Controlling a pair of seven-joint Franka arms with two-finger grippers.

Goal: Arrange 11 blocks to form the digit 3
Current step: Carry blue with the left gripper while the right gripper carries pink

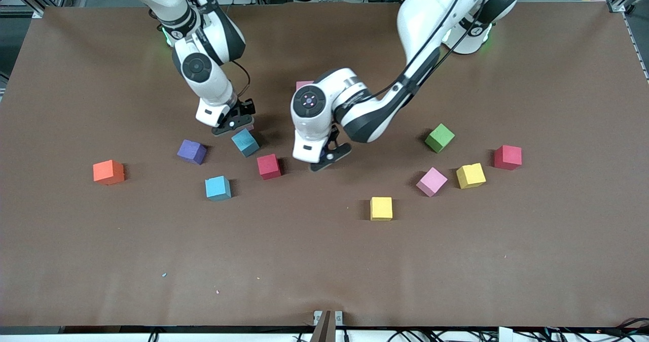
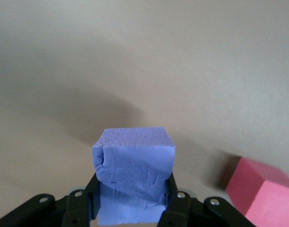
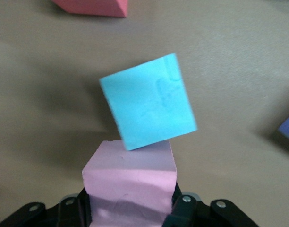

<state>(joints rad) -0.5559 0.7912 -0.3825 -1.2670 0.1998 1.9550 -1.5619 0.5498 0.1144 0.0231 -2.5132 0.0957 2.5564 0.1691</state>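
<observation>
Brown surface (image 1: 324,261), blocks scattered loose, no digit formed.

Left gripper (image 1: 330,155), low near the red block (image 1: 268,166): jaws closing on a purple-blue block (image 2: 133,172); a red block corner (image 2: 260,191) shows beside it.

Right gripper (image 1: 233,124): jaws clenched on a pink block (image 3: 129,182), which touches a tilted cyan block (image 3: 148,108).

Toward the right arm's end: orange block (image 1: 108,172), purple block (image 1: 191,151), second cyan block (image 1: 218,187).

Toward the left arm's end: green block (image 1: 439,138), another red (image 1: 507,157), two yellow (image 1: 470,175) (image 1: 381,208), one pink (image 1: 431,181).
</observation>
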